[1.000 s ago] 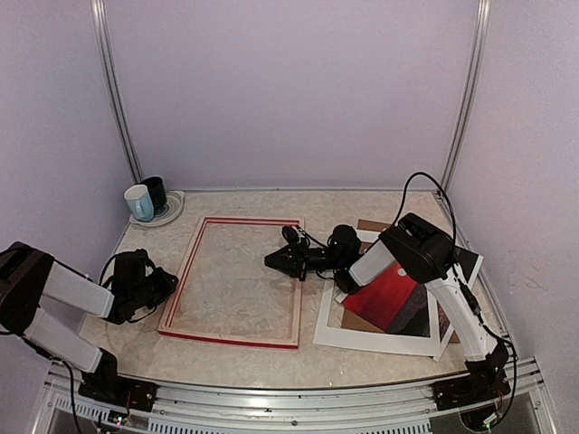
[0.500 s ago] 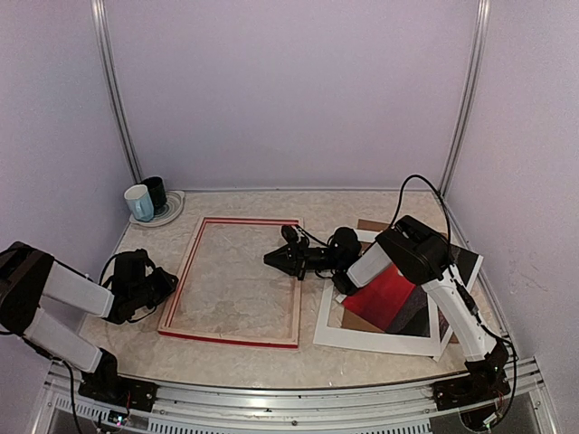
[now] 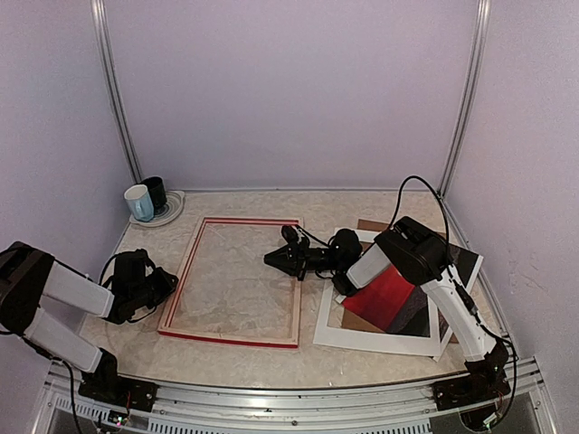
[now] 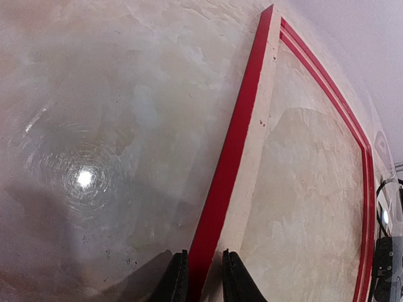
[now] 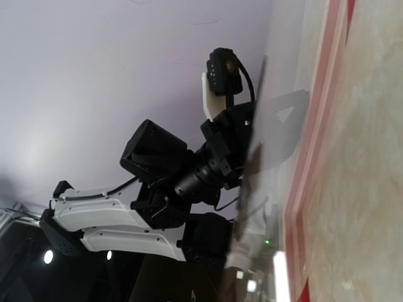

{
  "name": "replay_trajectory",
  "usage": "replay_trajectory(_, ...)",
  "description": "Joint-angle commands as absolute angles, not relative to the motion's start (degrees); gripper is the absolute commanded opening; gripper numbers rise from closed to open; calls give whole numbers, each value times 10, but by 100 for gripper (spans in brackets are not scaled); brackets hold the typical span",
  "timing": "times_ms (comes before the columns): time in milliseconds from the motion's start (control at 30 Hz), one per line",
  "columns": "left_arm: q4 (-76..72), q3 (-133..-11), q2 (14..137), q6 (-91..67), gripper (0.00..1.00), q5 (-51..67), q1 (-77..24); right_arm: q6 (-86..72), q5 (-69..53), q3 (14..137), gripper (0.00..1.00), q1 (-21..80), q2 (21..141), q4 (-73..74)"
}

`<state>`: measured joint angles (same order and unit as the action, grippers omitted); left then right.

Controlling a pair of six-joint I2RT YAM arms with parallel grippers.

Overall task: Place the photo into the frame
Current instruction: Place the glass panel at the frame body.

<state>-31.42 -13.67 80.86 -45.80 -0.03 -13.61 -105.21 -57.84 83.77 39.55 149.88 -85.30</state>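
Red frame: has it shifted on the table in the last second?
No. In the top view the frame lies at the same gap from the saucer at the back left.

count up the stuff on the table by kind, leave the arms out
mugs: 2, a light blue mug and a black mug
plate: 1
frame: 1
photo: 1
white mat: 1
brown backing board: 1
total: 7
A dark sheet edge behind the right arm is too hidden to tell, so it is not counted.
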Motion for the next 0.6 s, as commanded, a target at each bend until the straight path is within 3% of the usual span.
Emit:
replay_trajectory(0,-264,-138,826,-448,20,8,-142,-1054,-591,846,9,406,1514,-865)
replay_trajectory(567,-263,-139,824,-449,20,8,-142,-1083,-583,851,9,405,1530,-896)
